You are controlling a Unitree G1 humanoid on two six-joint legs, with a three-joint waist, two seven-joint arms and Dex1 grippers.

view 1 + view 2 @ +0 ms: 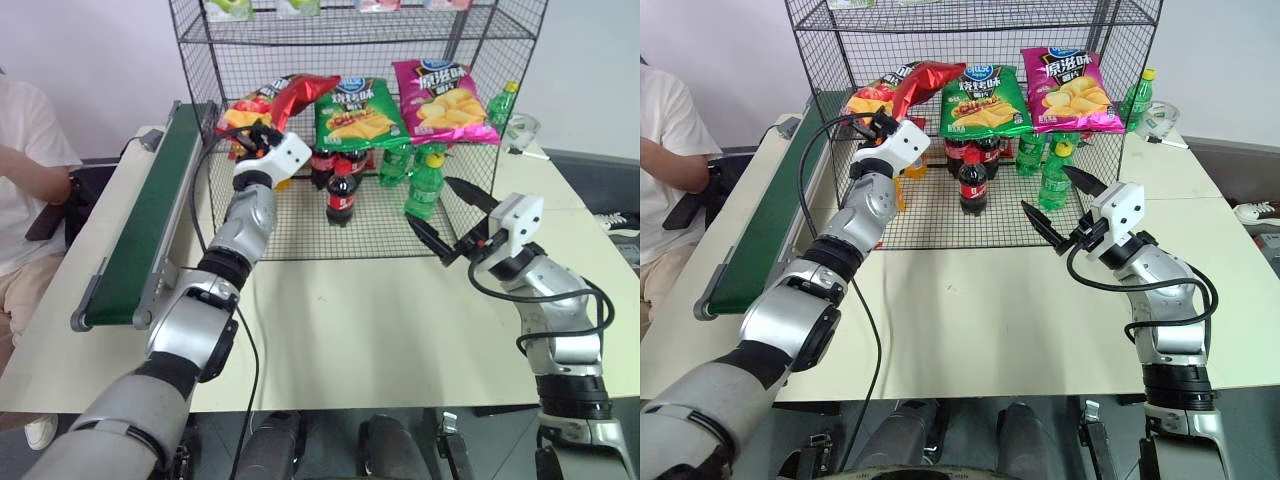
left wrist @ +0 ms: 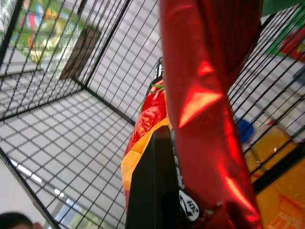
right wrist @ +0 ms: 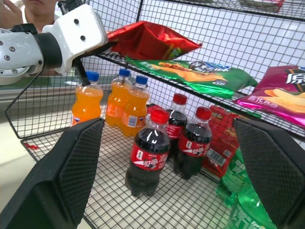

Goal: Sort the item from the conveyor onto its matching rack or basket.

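Here a pale bench (image 1: 330, 330) carries the dark green conveyor (image 1: 150, 220) and the wire-mesh rack (image 1: 400, 150) before a plain wall. Three cola bottles (image 3: 147, 160) and three orange bottles (image 3: 126, 107) stand inside. The left claw (image 1: 262, 135) pinches the crinkly red chip bag (image 1: 295, 95) at the shelf holding one green bag (image 1: 358, 112) and one pink bag (image 1: 440, 100). The right claw (image 1: 455, 215) is spread, empty.

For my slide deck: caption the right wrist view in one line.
Left tool holds the red chip bag at the wire rack's shelf, above cola bottles and orange soda bottles.
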